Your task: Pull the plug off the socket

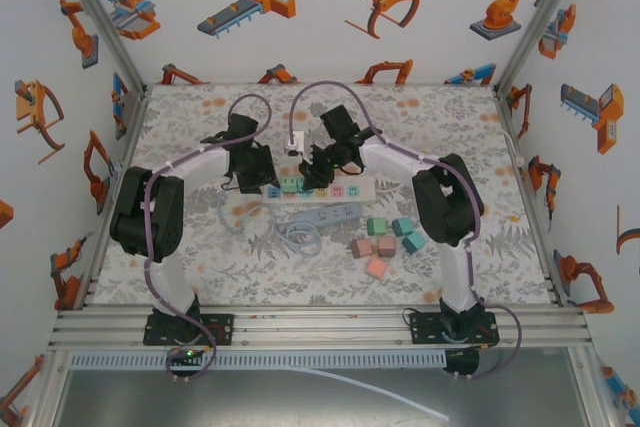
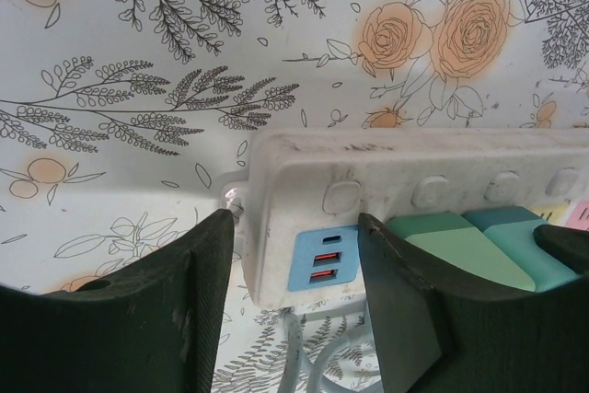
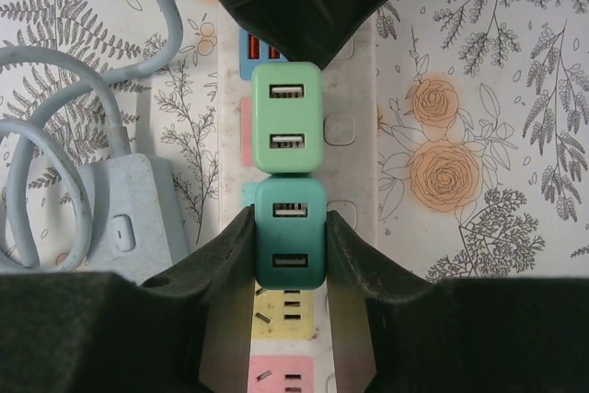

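Observation:
The white power strip [image 1: 345,188] lies across the middle of the flowered mat. A dark teal plug [image 3: 290,227] with two USB ports sits in it beside a light green plug [image 3: 287,117]. My right gripper [image 3: 287,223] is shut on the dark teal plug, a finger pressed against each side. The plug still stands over its socket on the strip. My left gripper [image 2: 294,227] is open at the strip's end with the blue USB panel [image 2: 322,258]. One of its fingers [image 2: 184,301] stands just past the end and the other rests over the strip's top.
A pale blue second power strip [image 1: 325,216] with a looped cable [image 3: 55,135] lies just in front of the white one. Several pink and teal blocks [image 1: 385,239] sit to the front right. Yellow and pink sockets [image 3: 283,315] on the strip are free.

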Robot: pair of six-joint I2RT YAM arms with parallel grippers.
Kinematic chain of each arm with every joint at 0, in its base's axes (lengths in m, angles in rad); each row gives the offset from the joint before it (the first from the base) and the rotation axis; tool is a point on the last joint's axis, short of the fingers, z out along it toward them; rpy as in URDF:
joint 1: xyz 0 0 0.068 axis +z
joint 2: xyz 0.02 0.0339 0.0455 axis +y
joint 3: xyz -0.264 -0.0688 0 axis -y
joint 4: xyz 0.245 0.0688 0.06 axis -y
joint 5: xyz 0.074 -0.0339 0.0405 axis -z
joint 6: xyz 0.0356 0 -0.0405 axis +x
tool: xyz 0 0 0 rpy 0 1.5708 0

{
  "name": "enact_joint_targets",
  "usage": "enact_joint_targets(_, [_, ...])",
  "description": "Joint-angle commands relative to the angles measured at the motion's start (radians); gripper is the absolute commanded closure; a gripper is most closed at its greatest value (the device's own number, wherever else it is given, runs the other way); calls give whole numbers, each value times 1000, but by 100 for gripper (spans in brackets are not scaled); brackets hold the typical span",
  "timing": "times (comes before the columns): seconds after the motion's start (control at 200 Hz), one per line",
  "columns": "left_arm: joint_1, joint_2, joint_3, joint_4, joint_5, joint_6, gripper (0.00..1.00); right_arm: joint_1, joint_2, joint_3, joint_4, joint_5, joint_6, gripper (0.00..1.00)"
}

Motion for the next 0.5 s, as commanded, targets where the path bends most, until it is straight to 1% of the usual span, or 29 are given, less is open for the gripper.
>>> enact_joint_targets(0.0, [2, 10, -9, -49, -100, 27, 46, 22, -90, -25, 10, 37, -74, 90])
enact_joint_targets(0.225, [2, 8, -10, -52, -123, 28, 45, 22, -149, -82, 80, 46, -46, 90])
enact_joint_targets(0.295, [1, 7, -10, -39, -98, 35, 45, 22, -163, -114, 129, 58, -37, 90])
enact_joint_targets(0.365, [1, 5, -10, -39, -97, 34, 45, 21, -174, -142, 172, 65, -23, 90])
enact_joint_targets(0.496, [1, 3, -12, -38, -107, 36, 45, 7, -176, -141, 218, 7, 70, 90])
